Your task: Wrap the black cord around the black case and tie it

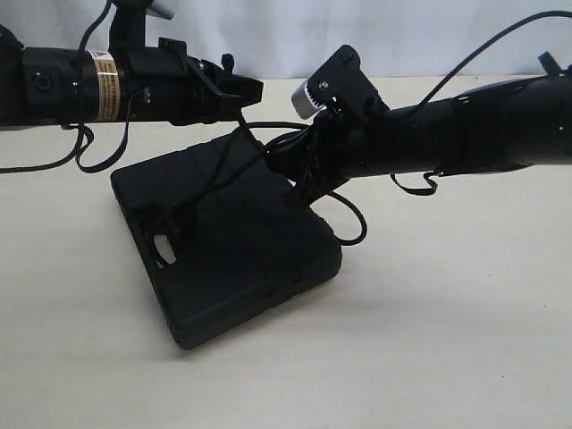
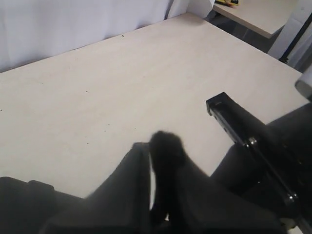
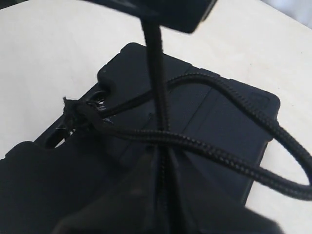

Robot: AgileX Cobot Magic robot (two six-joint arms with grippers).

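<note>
The black case (image 1: 228,246) lies flat on the table with its handle cut-out toward the front left. The black cord (image 1: 207,179) is knotted at the handle (image 3: 73,109) and runs over the lid, with a loop (image 3: 253,117) hanging past the case's edge. My left gripper (image 2: 158,156) hovers above the case's far corner, shut on the cord's fuzzy tuft (image 2: 165,144). My right gripper (image 3: 163,168) is over the lid, shut on a taut strand of cord (image 3: 158,73) that rises to the left gripper (image 3: 161,9). In the exterior view the right gripper (image 1: 288,168) sits just below the left gripper (image 1: 252,89).
The case rests on a pale beige table (image 1: 447,340). A white curtain (image 1: 375,27) stands behind the table. The right arm (image 2: 265,146) crosses close beside the left gripper. Glossy robot cables (image 1: 420,183) hang under both arms.
</note>
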